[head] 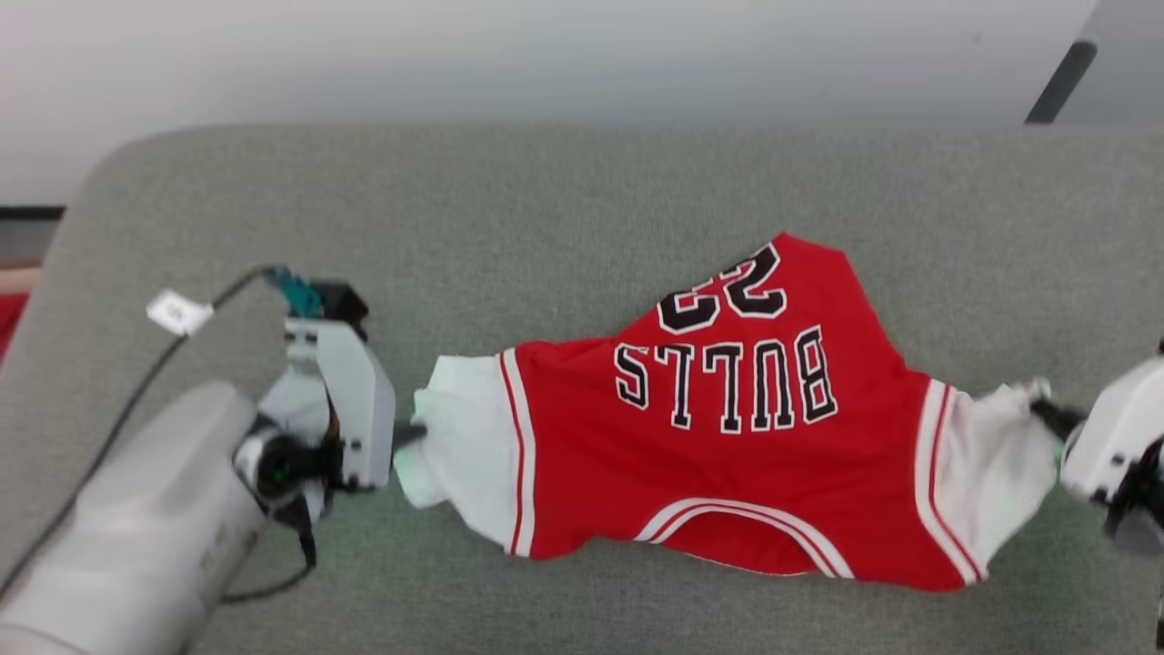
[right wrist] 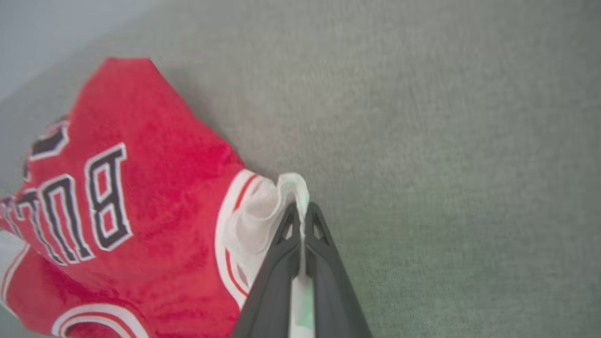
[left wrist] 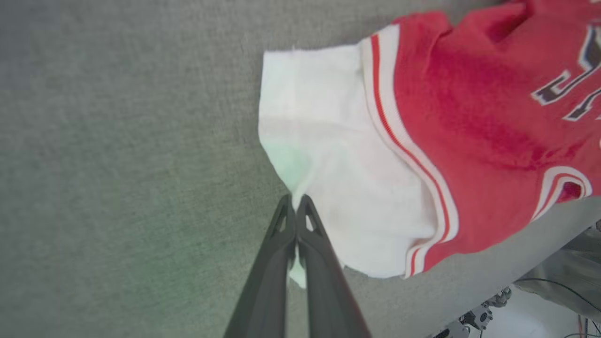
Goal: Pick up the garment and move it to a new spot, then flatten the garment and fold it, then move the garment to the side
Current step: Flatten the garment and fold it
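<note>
Got the garment (head: 727,437) spread out across the middle of the grey tabletop (head: 582,182), BULLS lettering upside down on my head cam. My left tool (left wrist: 295,199) is pinched tight on the edge of the garment's white left sleeve (left wrist: 328,141). My right tool (right wrist: 303,206) is clamped on its bunched-up right sleeve (right wrist: 253,211).

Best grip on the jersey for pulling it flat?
The white sleeve ends: left sleeve from the left, right sleeve from the right, low along the grey surface. They stick out either side of the jersey, so pulling apart should stretch it flat. Both jaws are shut there now.
</note>
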